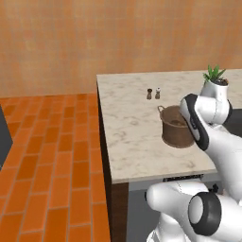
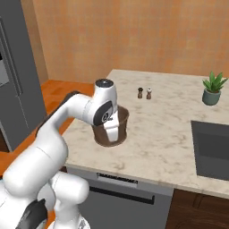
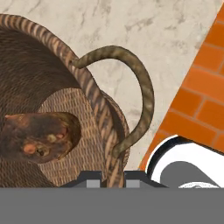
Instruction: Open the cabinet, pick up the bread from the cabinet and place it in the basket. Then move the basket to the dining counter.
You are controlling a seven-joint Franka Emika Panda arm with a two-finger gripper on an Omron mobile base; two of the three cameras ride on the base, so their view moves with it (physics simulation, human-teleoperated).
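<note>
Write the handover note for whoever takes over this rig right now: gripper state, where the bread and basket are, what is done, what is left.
Gripper: fingertips astride the basket's rim beside a loop handle, almost shut on it.
Bread: lies inside the basket.
Basket: stands on the dining counter, near its front edge, in front of the two small shakers.
Done: bread is in the basket; basket is on the marble top.
Left: let go of the rim and lift the hand clear.

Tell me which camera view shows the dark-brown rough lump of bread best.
The hand view: the dark-brown rough lump of bread lies large and close inside the round brown woven basket. In the left base view the basket stands on the cream marble dining counter, bread indistinct. In the right base view the arm blocks the basket's inside.
</note>
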